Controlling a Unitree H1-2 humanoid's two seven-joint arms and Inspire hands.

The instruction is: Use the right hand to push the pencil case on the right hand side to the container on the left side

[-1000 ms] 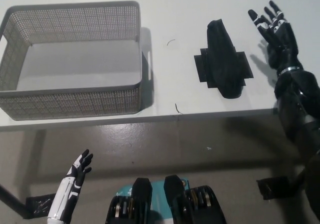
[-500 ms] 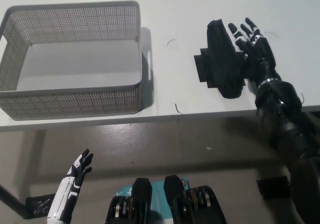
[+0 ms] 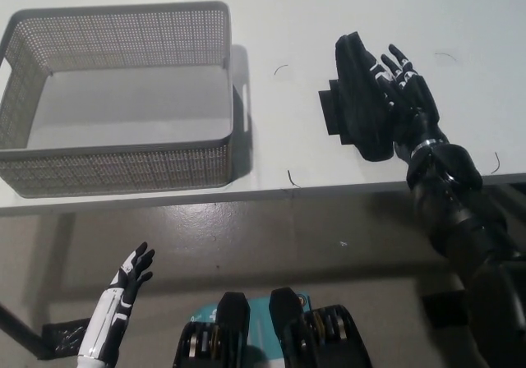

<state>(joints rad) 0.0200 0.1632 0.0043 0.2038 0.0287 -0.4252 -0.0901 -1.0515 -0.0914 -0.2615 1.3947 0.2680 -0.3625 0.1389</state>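
Black and flat, the right hand lies in the upper right of the frame with its fingers spread and stretched out, resting against the right side of the pencil case; it grips nothing. Its arm runs down from there to the lower right corner. The pencil case is a dark, elongated pouch lying on the white table, right of centre in the upper half, over a dark flat patch that sticks out at its left edge. Well apart from it, in the upper left of the frame, stands the container, a grey mesh basket with a handle slot in the wall that faces the case; bare tabletop lies between the two. Down in the lower left, below the table's edge, the white left hand rests with its dark fingers spread and holding nothing.
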